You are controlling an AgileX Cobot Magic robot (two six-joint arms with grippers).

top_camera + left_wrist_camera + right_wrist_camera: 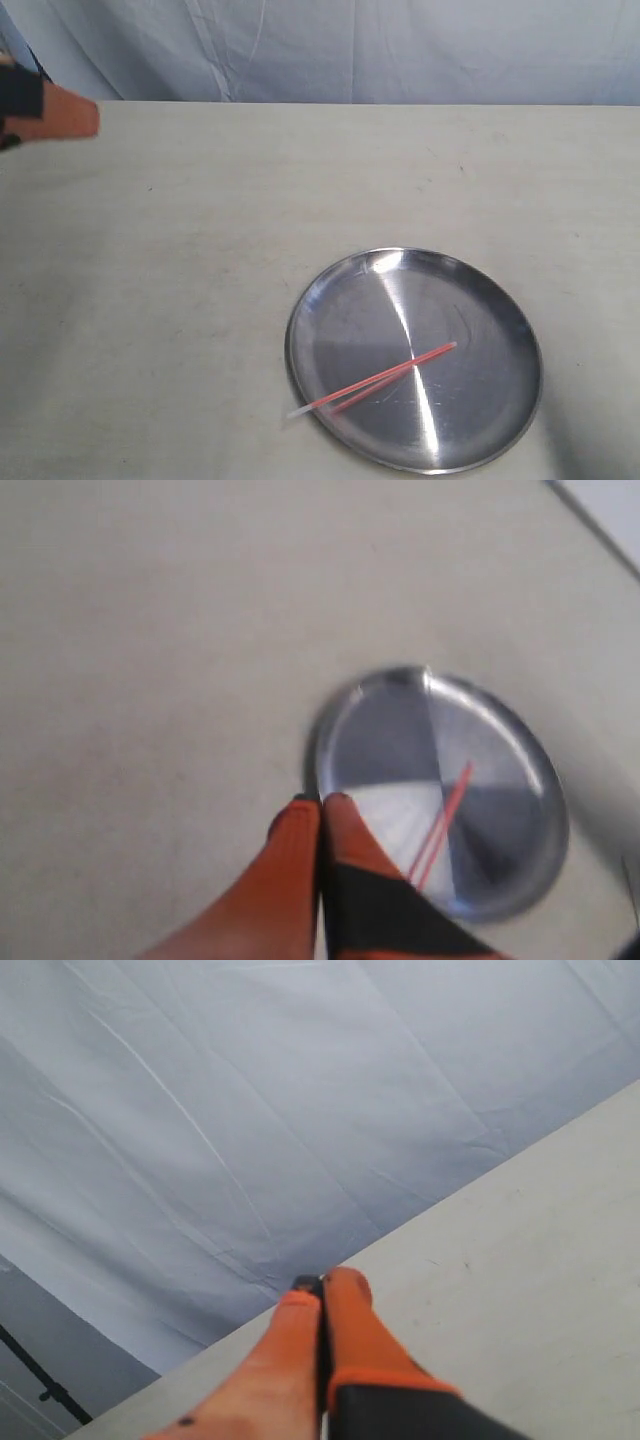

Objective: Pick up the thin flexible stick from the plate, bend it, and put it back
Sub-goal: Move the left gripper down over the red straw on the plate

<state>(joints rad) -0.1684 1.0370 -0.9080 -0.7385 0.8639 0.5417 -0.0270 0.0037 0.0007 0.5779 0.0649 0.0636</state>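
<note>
The pale table point(200, 250) carries the plate point(480, 300); a creased grey-blue backdrop point(350, 50) hangs behind. The plate lies fully exposed. The left gripper point(321, 802) is well apart from the plate, fingers pressed together and empty; the exterior view cuts it off at the frame edge, and its wrist view is blurred. The right gripper point(322, 1282), likewise closed and empty, faces the backdrop. The thin flexible stick point(385, 378) lies straight and diagonal on the plate, red-orange, its pale end overhanging the rim, and the steel mirrors it
</note>
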